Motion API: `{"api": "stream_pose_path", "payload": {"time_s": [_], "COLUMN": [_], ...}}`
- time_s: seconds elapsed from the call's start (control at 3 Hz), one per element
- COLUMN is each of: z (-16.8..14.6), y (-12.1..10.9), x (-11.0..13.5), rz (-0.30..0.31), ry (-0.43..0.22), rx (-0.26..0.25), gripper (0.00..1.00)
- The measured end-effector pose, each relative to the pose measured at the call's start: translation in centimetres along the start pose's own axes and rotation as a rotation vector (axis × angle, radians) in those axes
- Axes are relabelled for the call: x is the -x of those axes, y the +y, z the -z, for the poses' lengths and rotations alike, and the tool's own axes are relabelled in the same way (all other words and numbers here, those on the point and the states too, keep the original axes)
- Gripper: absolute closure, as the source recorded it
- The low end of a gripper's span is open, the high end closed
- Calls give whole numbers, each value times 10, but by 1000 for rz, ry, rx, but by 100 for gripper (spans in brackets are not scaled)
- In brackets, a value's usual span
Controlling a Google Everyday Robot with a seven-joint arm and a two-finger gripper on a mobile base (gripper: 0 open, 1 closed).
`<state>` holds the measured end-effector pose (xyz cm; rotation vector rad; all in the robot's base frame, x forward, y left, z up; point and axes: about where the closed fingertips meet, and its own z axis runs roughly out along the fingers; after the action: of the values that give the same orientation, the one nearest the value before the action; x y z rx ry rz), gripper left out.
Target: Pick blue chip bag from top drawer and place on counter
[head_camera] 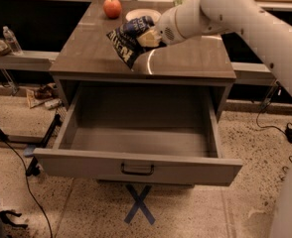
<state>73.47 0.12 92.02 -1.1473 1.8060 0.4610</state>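
Note:
My gripper [147,36] is opening around the blue chip bag [128,39], a crinkled navy foil bag with white lettering. The bag is over the middle of the counter [86,53], with the bag's lower corner near or just touching the top. The thin curved white mark [149,62] lies just right of the bag. The top drawer [136,166] is pulled fully open below the counter and shows nothing inside. Its dark bar handle [137,169] sits centred on the front panel. My white arm [245,14] reaches in from the upper right.
A red apple [112,7] and a white bowl [141,15] stand at the back of the counter. A shelf at left carries a water bottle [12,39]. Cables [17,157] trail on the floor at left and right, and a blue tape cross [139,205] marks the floor in front.

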Motion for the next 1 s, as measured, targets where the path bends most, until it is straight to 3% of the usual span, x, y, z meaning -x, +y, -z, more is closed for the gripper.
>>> {"api": "stream_pose_path", "payload": {"time_s": [0.33, 1.0], "z": [-21, -33], "y": [-3, -9], "x": [1, 4], "rz": [-11, -24], "ry": [11, 29], "rx": [8, 26], "gripper": [46, 1]}}
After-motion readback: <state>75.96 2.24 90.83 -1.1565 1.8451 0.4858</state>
